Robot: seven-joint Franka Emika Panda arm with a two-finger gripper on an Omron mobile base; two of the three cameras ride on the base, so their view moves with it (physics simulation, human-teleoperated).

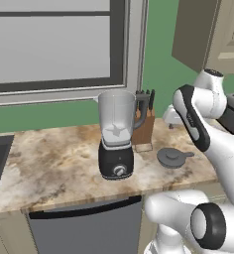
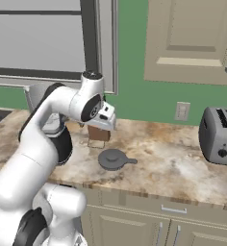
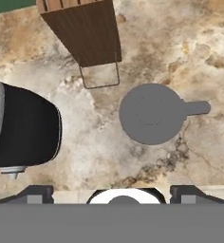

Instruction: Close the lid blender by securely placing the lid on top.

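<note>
Directly below the gripper (image 3: 112, 192) lies the lid (image 3: 152, 114), flat on the marbled tabletop (image 3: 199, 57), its side tab pointing away from the blender (image 1: 117, 136). Gripper hangs well above it, fingers spread wide, holding nothing. Blender stands off to one side of the gripper, jar open at the top. Wooden knife block (image 3: 83, 28) sits beyond the lid, just beside the blender. Toaster (image 2: 220, 134) stands well apart on the opposite side.
</note>
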